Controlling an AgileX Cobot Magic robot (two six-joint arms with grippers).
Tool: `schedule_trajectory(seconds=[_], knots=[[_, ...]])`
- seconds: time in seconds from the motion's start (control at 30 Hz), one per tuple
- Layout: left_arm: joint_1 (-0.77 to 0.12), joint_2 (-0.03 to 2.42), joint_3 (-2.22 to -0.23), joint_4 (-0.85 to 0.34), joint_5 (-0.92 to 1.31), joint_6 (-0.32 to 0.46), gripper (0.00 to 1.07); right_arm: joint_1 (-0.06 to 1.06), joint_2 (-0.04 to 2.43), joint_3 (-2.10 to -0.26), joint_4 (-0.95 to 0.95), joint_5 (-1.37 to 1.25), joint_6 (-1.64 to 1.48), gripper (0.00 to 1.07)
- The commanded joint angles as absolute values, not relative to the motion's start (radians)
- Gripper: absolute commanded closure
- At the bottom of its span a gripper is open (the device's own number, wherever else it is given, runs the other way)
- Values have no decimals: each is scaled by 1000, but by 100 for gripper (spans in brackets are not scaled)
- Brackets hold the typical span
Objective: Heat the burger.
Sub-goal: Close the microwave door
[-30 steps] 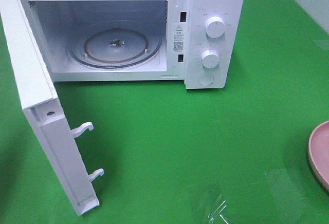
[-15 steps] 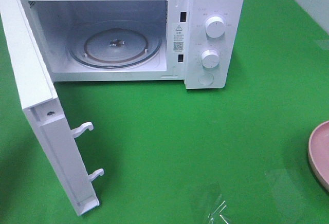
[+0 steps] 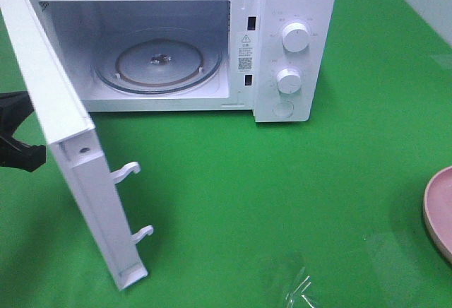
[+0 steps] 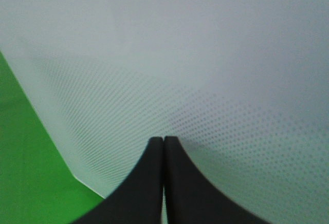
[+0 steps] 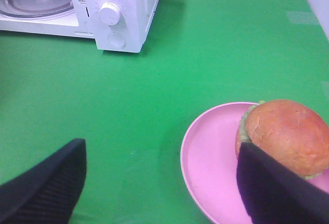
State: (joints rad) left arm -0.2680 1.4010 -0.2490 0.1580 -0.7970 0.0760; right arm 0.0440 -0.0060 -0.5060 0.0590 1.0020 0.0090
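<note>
One burger point(image 5: 285, 136), the heating done: it sits on the pink plate point(image 5: 211, 167) on the green counter point(image 3: 282, 202), well apart from the microwave point(image 3: 293, 46).
One microwave, its door point(image 3: 78, 181) swung open, turntable point(image 3: 159, 64) bare. Left gripper point(image 4: 163, 154), pressed together, touches the door's outer face; right gripper point(image 5: 159, 183), spread wide, hovers over the plate. Only closing the door is left.
</note>
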Motion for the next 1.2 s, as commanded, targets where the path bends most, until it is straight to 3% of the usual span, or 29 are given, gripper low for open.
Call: schedule_trajectory(seconds=[0.03,0.67,1.2], knots=[[-309,1470,-287,170,-868,75,107,37,-30,-505,56,1002,0,31],[-479,1702,-542,63,-876,76,107,37,-30,-505,57,1002,0,31],[-483,1835,-779,59,-799,68,107,37,-30,-505,57,1002,0,31]])
